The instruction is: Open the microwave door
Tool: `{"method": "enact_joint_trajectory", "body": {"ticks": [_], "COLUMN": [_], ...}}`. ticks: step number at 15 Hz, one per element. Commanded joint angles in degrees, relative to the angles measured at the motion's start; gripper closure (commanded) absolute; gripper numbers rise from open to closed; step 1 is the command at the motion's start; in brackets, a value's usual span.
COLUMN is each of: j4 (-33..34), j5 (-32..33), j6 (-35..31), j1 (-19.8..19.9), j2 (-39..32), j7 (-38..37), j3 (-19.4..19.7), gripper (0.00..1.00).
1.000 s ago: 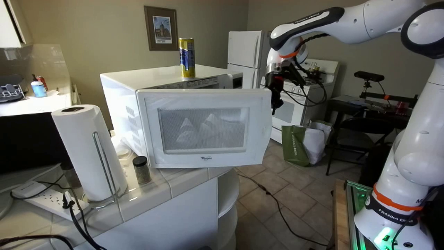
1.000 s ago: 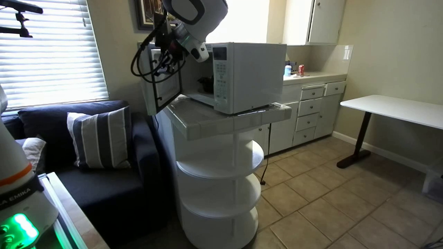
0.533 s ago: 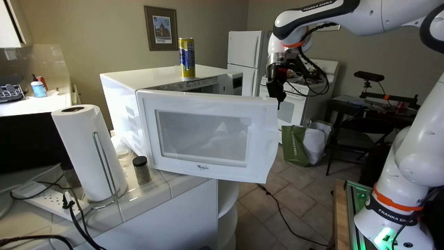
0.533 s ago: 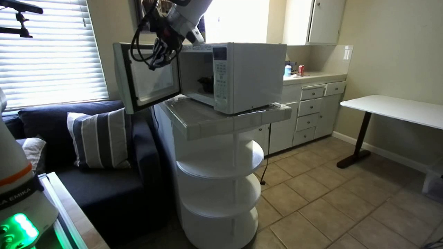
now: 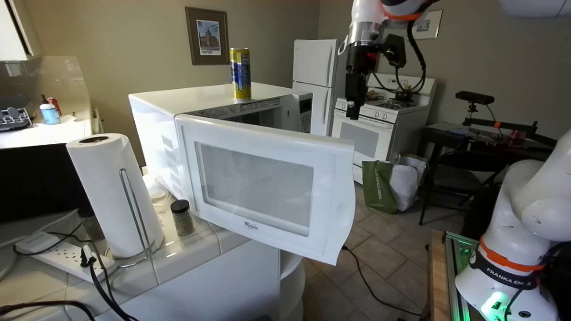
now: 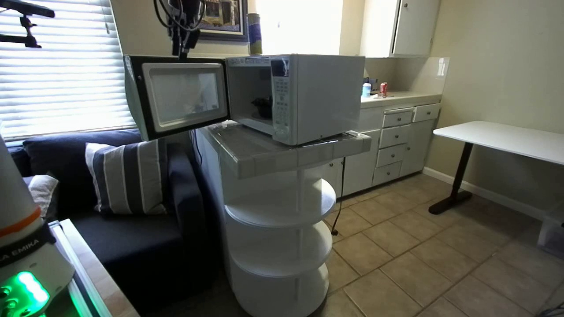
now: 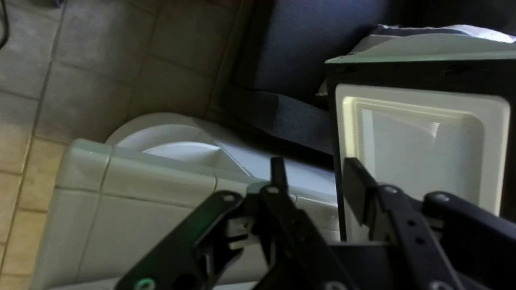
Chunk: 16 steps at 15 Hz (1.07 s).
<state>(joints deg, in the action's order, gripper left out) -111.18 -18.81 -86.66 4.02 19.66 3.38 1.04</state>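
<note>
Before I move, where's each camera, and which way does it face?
Wrist view: behind the pincer, facing down at counter and door; fingers show.
An exterior view: on the door's outer side, facing its window; base, pincer show.
An exterior view: on the door's inner side, facing the microwave; base, pincer show.
Both exterior views share door and microwave.

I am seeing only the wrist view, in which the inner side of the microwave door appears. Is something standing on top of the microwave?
Observer: Yes. In an exterior view, a yellow and blue can stands there.
Operator: Understood. And inside, is there something as well?
Observer: Yes, a dark object shows inside in an exterior view; I cannot tell what it is.
Operator: Last question: am I in contact with the door?
Observer: No. In an exterior view, a gap shows between it and the gripper.
</note>
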Motion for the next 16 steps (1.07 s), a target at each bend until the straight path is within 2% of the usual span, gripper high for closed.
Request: {"method": "enact_joint_trajectory", "body": {"ticks": [1,4,5,9,10,12,16], "j4": [0.8,-0.1,-0.8,-5.2,-1.0,-2.6,-3.2], "j5": [6.6,11.9,13.6,20.1,17.4,18.9,19.2], "j6": [-4.8,-11.7,-14.8,-30.0,-24.6,-28.2,-28.7], "j1": [-2.4,-3.8,-3.9,-3.4,-4.7,-4.6,-4.6], "j2": [2.5,4.3,4.8,6.9,4.4,5.0,5.6], "j7": [0.6,1.2,0.5,-2.6,-1.3,-1.6,-1.6], "j3": [-2.6,-4.3,-4.8,-5.7,-4.4,-4.5,-4.5], "gripper": [0.26,0.03,0.0,0.0,0.0,0.0,0.0]}}
